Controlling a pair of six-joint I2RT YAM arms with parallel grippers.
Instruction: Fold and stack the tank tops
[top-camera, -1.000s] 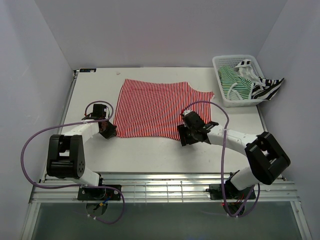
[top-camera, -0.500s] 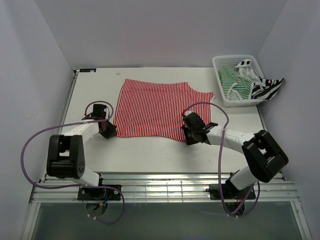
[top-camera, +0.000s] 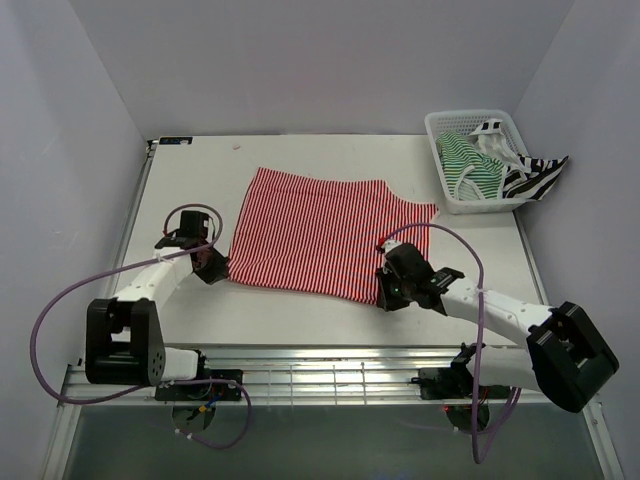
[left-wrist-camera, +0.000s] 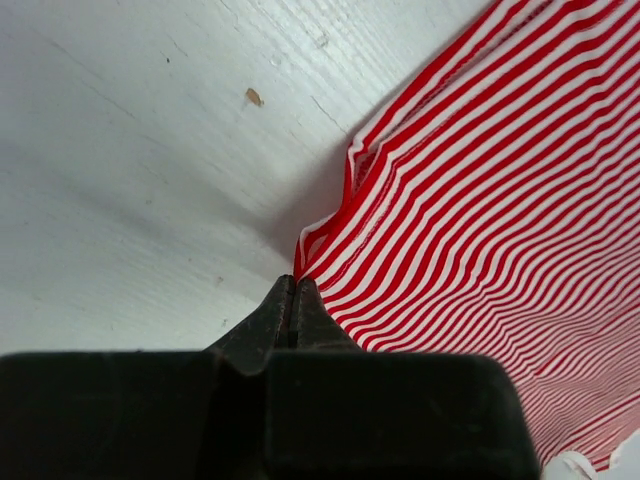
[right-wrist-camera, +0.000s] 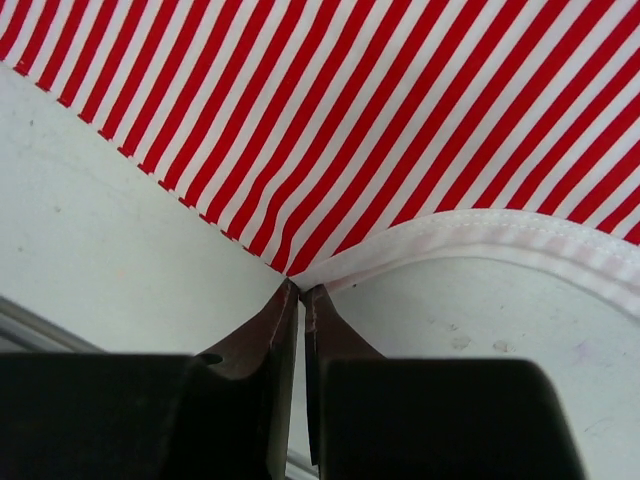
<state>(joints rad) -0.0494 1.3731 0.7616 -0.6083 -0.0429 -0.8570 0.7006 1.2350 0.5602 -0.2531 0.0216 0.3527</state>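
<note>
The red-and-white tank top (top-camera: 318, 232) lies spread flat mid-table. My left gripper (top-camera: 214, 272) is shut on its near left corner (left-wrist-camera: 305, 262). My right gripper (top-camera: 388, 297) is shut on its near right corner (right-wrist-camera: 292, 268), where the white-trimmed hem meets the stripes. The green-and-white tank top (top-camera: 468, 166) and the black-and-white tank top (top-camera: 532, 178) lie bunched in the basket at the back right, the black-and-white one spilling over its rim.
A white lattice basket (top-camera: 437, 130) stands at the back right corner. White walls close in the table on the left, back and right. A metal rail (top-camera: 330, 375) runs along the near edge between the arm bases.
My right gripper closed on the near right corner and pulled it toward the near right. The top shifted and stretched that way. The left gripper kept its grip and moved slightly nearer.
</note>
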